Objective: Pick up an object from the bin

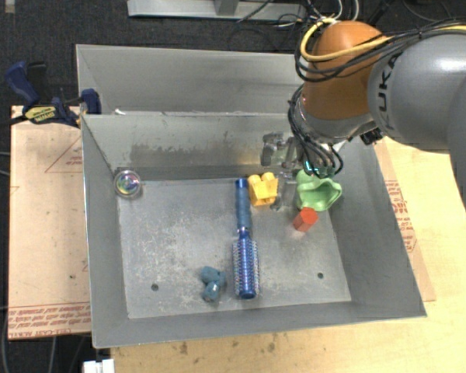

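Crowding probably explained why the tool (pixel 286 176) hung low at the back right of the grey metal bin (pixel 171 231), between a yellow plastic block (pixel 262 188) and a crumpled green plastic piece (pixel 320 194), near a small red cube (pixel 304 219). Its opening, and any hold, could not be told.

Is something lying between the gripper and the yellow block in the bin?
Nothing visible does. The gripper is just beside the yellow block, on its right. The blue hairbrush lies left of the block, the green thing right of the gripper.
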